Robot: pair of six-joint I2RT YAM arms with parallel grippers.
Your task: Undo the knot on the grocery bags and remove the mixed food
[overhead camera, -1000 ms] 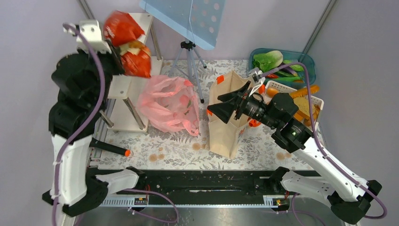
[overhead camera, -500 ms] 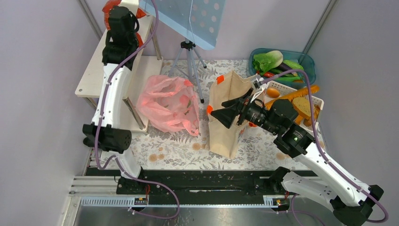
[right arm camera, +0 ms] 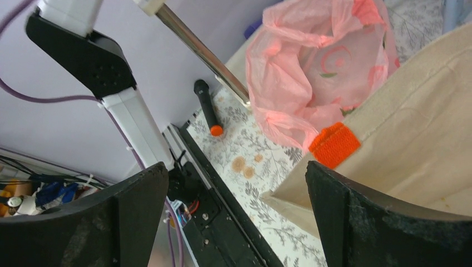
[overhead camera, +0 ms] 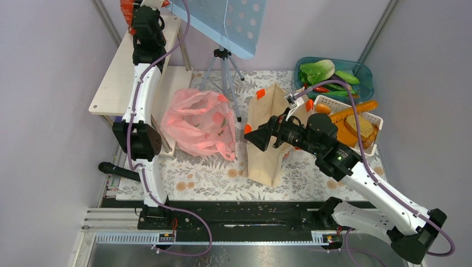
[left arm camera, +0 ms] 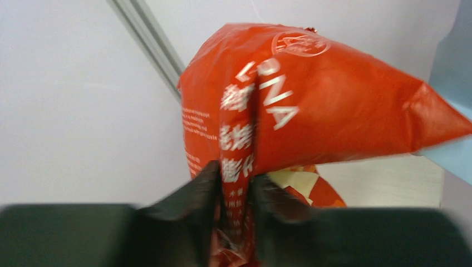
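Clearly the left gripper (left arm camera: pixel 231 189) pinches only the red snack packet's (left arm camera: pixel 311 105) seam above the shelf's far corner; it could slip. Right gripper (right arm camera: pixel 236 208) gapes empty beside the tote (overhead camera: pixel 273 133); pink grocery bag (overhead camera: pixel 200 122) lies mid-table.

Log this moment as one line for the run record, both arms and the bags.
left gripper: shut on red snack packet, over shelf | right gripper: open, beside tote | pink bag: on table, untouched
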